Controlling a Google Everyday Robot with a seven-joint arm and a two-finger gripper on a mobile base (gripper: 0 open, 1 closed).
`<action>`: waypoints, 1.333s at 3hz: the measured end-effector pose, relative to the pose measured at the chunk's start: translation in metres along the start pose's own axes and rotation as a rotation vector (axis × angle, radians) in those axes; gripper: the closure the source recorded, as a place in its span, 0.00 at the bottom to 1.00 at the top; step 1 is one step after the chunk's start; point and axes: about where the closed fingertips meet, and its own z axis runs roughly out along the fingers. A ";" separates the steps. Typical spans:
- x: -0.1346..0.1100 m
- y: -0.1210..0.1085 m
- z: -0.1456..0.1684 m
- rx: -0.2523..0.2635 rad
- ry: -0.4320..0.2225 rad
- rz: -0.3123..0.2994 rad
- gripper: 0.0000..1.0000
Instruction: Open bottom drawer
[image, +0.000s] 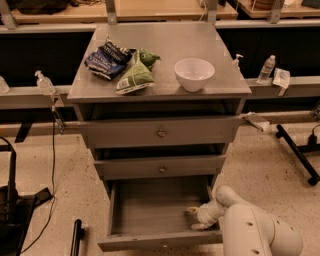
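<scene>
The bottom drawer (150, 206) of the grey metal cabinet stands pulled out toward me, its plain grey tray bare inside and its narrow front panel (160, 241) at the lower edge of the view. My gripper (194, 218) reaches from the white arm (250, 227) at the lower right into the drawer's right front corner, just above the tray floor. The middle drawer (161, 167) and the top drawer (160, 132) above it sit pushed in, each with a small round knob.
On the cabinet top (165, 45) lie a blue chip bag (106, 59), a green bag (136, 75) and a white bowl (194, 73). Bottles (267, 68) stand on side rails. A black stand (298, 150) lies at right, cables and dark gear (15, 210) at left.
</scene>
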 end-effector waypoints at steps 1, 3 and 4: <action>-0.001 0.000 0.001 -0.003 0.000 -0.003 0.00; -0.020 0.001 -0.024 0.032 0.001 -0.092 0.18; -0.027 0.003 -0.036 0.052 -0.008 -0.127 0.18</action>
